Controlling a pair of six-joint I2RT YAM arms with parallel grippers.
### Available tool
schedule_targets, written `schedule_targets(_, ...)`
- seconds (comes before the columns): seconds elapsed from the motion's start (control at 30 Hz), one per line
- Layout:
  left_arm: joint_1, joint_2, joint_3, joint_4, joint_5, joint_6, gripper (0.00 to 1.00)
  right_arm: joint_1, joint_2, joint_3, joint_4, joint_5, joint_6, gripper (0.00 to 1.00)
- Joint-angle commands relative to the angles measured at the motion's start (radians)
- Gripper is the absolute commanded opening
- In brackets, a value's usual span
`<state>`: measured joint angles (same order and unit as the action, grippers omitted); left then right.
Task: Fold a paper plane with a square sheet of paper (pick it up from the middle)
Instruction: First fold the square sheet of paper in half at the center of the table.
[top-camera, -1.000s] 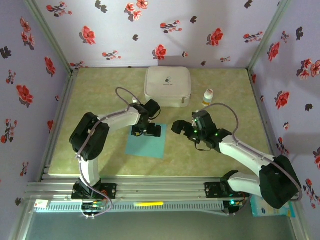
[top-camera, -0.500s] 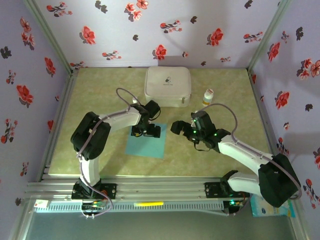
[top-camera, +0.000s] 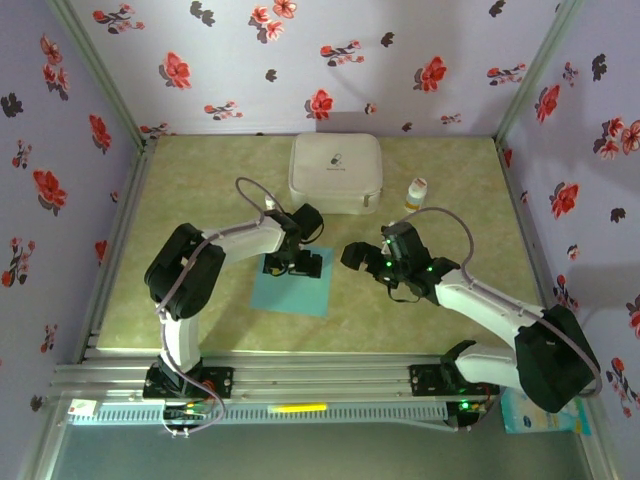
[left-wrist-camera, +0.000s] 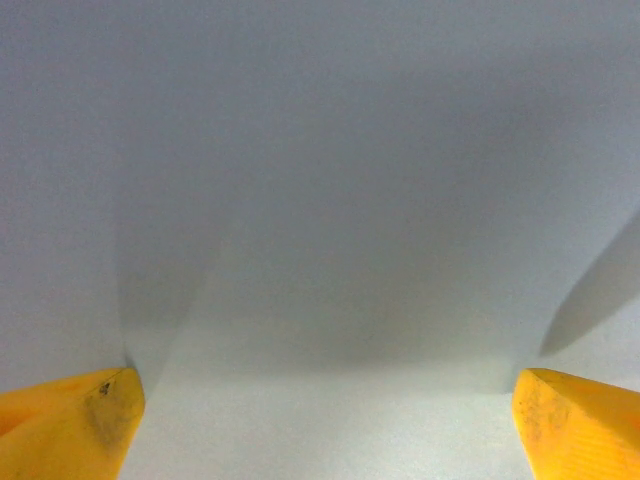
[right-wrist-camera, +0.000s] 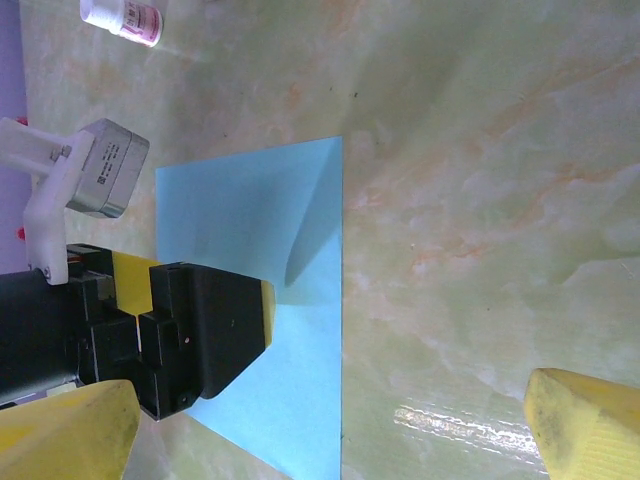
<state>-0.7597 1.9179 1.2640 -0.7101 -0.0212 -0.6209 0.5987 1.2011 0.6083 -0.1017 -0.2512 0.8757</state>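
Folding is judged not yet started: the square sheet of paper (top-camera: 298, 291) lies flat on the table (top-camera: 200, 200), at 6 o'clock from the white case (top-camera: 335, 172). It is plain light blue-teal with no firm crease visible. The left gripper (top-camera: 294, 263) hangs wide open over its 12 o'clock half. The right gripper (top-camera: 354, 256), open and empty, sits at its 3 o'clock. All folds remain.

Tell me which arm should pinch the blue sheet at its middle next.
Left. The left gripper hangs open right over the square sheet of paper, fingers pointing down at it. The right gripper, also open, sits off the sheet's right edge.
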Motion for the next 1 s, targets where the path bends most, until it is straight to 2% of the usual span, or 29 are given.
schedule_targets(0.0,-0.006,0.05,-0.05,0.006,0.005,-0.02,0.96,0.01,0.008,0.005,-0.005,0.004,0.007,0.99)
schedule_targets(0.57,-0.006,-0.046,-0.005,-0.055,-0.063,-0.05,0.96,0.012,0.006,0.015,-0.018,0.007,0.008,0.99)
schedule_targets(0.97,-0.007,0.008,-0.059,0.026,-0.004,-0.061,0.96,0.013,0.022,0.022,-0.011,0.003,0.006,0.99)
